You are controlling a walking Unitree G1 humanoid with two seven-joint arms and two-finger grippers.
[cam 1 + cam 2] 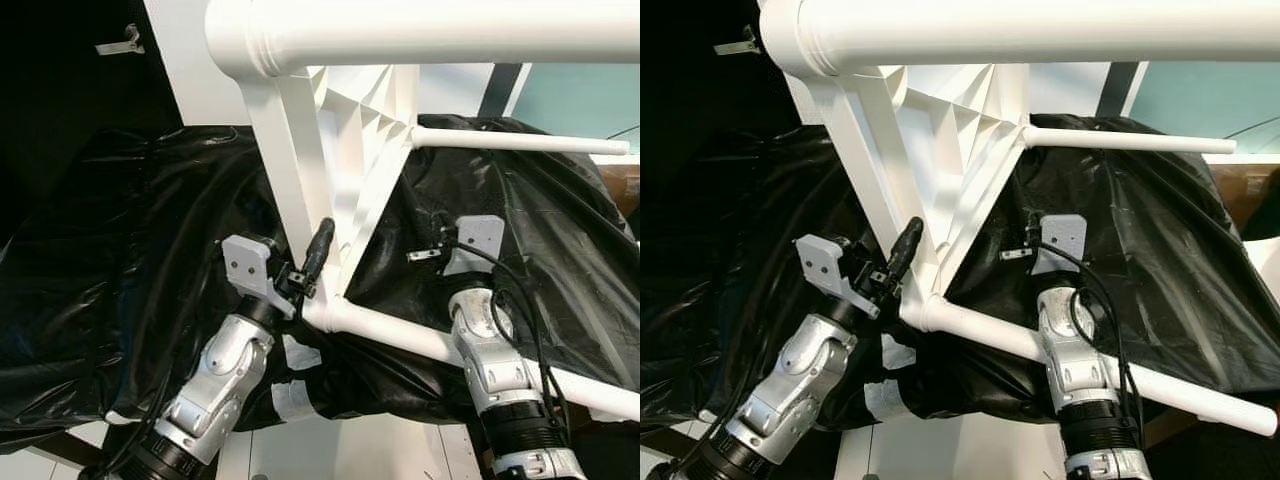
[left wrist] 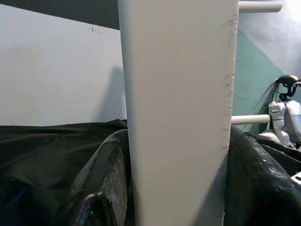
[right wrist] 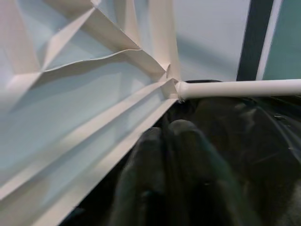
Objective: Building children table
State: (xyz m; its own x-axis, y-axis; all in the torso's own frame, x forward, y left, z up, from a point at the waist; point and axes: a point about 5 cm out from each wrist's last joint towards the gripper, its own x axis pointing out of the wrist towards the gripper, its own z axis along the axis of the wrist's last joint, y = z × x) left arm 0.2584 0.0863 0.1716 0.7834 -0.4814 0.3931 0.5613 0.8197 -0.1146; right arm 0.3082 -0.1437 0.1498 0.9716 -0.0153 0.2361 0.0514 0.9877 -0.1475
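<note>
The white plastic children's table (image 1: 340, 130), with its ribbed underside and round tube legs, is lying tipped on its side over the crinkled black plastic sheet (image 1: 120, 260) that is covering the surface in front of me, its underside turned toward my head camera.

Starting on my left, my left gripper (image 1: 305, 270) is reaching up against the flat white edge rail (image 1: 285, 160) of the table frame; one long black finger is lying along the rail just above the corner joint. My wrist camera is looking straight at that rail, with a black finger (image 2: 101, 179) showing beside it, so I judge my fingers are standing apart on either side of it, though I cannot tell whether they are pressing on it. To do this step well, I judge I should be squeezing the rail squarely and holding it steady, so that the frame is not twisting while a leg is being seated.

Further right, my right gripper's wrist (image 1: 470, 245) is moving by the near white tube leg (image 1: 420, 340); I cannot tell how its fingers are standing. It should be keeping clear of the trailing black cable (image 1: 515, 300).

Counting: I am seeing three white tube legs — the thick one across the top (image 1: 430, 30), the thin far one (image 1: 520, 142) and the near one — plus one ribbed tabletop, one black sheet and my two grippers.
</note>
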